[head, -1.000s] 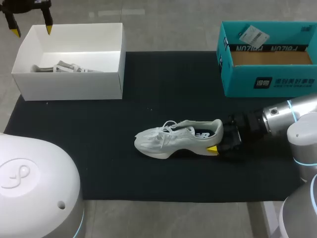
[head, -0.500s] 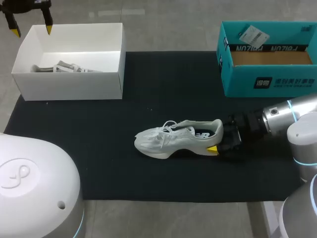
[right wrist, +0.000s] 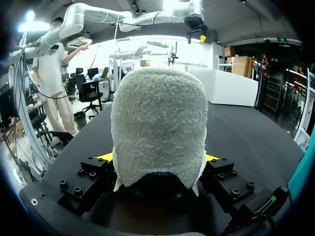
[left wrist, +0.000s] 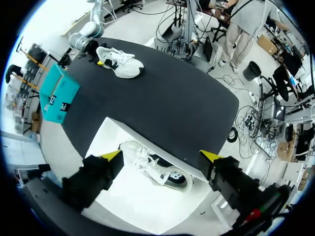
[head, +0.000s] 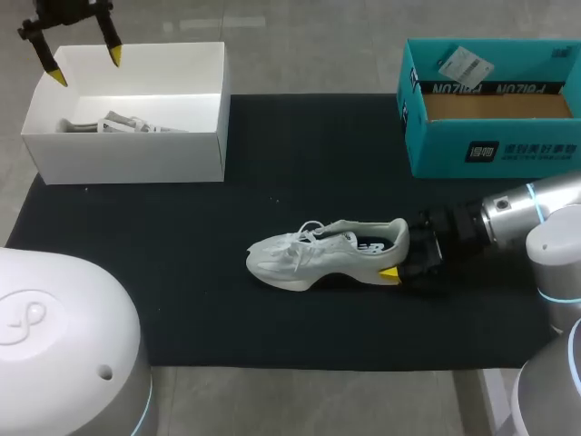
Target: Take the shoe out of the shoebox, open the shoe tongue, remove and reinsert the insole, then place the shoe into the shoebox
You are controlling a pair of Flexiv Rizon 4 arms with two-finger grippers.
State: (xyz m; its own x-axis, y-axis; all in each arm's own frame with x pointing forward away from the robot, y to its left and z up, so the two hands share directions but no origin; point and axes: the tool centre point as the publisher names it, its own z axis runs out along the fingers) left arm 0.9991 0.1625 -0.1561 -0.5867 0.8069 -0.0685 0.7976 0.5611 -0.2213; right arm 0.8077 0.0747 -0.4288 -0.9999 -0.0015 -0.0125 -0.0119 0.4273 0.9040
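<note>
The shoe [head: 318,254] sits on the black mat [head: 182,272]. The right pincer [head: 398,255] squeezes its heel from both sides. The left pincer [head: 85,67] hangs spread wide over the white box [head: 127,159]. The shoe looks light and soft, so the firm heel is the best place to hold it.

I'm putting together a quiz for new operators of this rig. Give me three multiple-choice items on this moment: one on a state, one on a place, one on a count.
1. The right hand, at the shoe on the mat, is:
A) open
B) shut on its heel
C) out of view

2. The left hand is:
A) above the white box
B) at that shoe's toe
C) down on the mat

3. Shoes in view:
A) one
B) two
C) three

Key:
1 B: the right hand clamps the heel from both sides.
2 A: its wrist view looks down into the box.
3 B: one on the mat, and a second shoe in the white box.
</note>
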